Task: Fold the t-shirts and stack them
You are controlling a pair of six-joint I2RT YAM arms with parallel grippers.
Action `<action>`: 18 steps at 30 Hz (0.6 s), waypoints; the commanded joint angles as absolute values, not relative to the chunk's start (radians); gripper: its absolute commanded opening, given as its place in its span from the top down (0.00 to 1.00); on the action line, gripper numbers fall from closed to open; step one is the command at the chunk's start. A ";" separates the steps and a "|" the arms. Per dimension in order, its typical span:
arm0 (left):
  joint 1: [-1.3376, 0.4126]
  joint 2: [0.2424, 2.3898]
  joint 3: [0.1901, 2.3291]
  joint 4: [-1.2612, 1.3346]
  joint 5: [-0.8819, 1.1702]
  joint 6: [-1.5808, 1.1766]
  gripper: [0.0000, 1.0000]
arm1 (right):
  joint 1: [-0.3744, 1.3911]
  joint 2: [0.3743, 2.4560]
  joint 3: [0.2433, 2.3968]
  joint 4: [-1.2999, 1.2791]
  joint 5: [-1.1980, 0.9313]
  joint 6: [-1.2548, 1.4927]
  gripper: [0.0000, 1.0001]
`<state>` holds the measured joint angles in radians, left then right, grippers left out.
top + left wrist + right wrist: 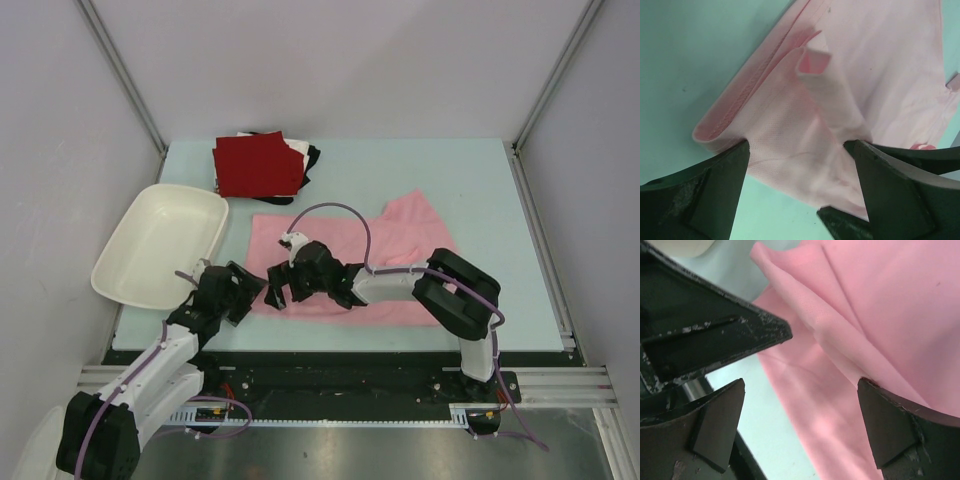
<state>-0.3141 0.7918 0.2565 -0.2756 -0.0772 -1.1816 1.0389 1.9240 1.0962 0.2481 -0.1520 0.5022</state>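
Top view: your pink tee [400, 265] lies spread on the teal table [430, 165], centre-near, wrinkled, one sleeve sticking out at far right. Folded stack [258, 165], dark red on top w/ white and black under, sits far left. L gripper [262, 290] and R gripper [283, 287] are both at the tee's left edge, close together.
L wrist: jaws wide, nothing pinched. Doubled hem and a raised pleat lie between the fingers.
R wrist: jaws wide too. A soft fold ridge runs between them, unclamped.

The top camera looks down from behind the near edge over the whole bench [400, 170]. Both wrist cameras peer between their own fingers [695, 200], very close on the left end of the pink t-shirt [420, 235], shared by all views.
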 commanded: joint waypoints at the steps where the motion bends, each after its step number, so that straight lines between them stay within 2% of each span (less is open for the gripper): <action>1: -0.307 0.818 0.222 -0.333 -0.095 -1.187 0.08 | 1.032 1.963 1.134 0.371 0.000 0.410 0.00; 6: -0.302 0.821 0.218 -0.333 -0.092 -1.183 0.08 | 1.019 1.991 1.134 0.472 0.130 0.339 0.00; 10: -0.299 0.812 0.210 -0.333 -0.092 -1.184 0.08 | 1.016 1.967 1.134 0.512 0.317 0.261 0.00; 14: -0.298 0.795 0.218 -0.348 -0.097 -1.178 0.08 | 1.017 1.856 1.134 0.534 0.500 0.151 0.00; 18: -0.299 0.746 0.251 -0.405 -0.083 -1.170 0.08 | 1.022 1.660 1.134 0.463 0.717 0.026 0.00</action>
